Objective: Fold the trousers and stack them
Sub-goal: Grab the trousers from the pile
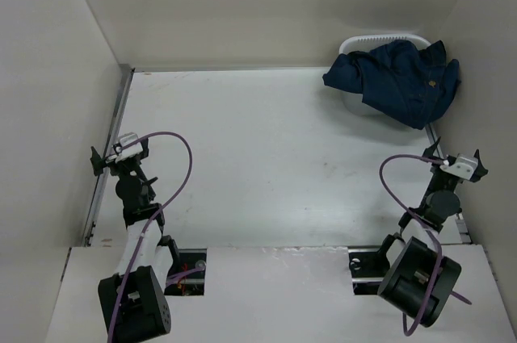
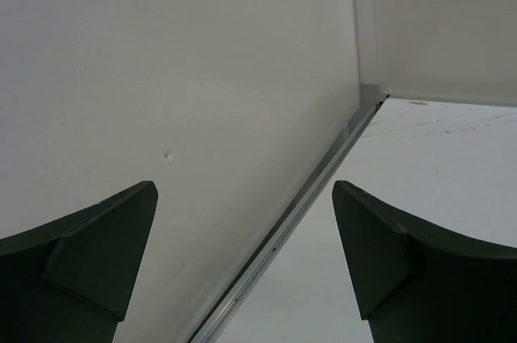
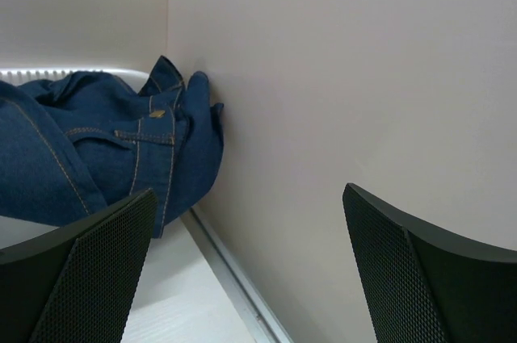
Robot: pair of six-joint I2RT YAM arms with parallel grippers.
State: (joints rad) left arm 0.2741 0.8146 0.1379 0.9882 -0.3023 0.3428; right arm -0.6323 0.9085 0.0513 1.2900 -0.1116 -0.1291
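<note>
The dark navy denim trousers (image 1: 400, 78) lie crumpled in and over a white basket (image 1: 386, 40) at the far right corner of the table. They also show in the right wrist view (image 3: 97, 149), with orange-tan stitching, against the right wall. My left gripper (image 1: 121, 149) is open and empty at the table's left edge, far from the trousers; its dark fingers (image 2: 89, 254) frame the left wall. My right gripper (image 1: 462, 164) is open and empty at the right edge, a short way in front of the trousers; its mesh-padded fingers (image 3: 420, 270) stand wide apart.
White walls close the table on the left, back and right. A metal rail (image 1: 113, 145) runs along the left edge and another (image 3: 234, 278) along the right wall. The arm bases (image 1: 133, 303) stand at the near edge, with purple cables looping above them.
</note>
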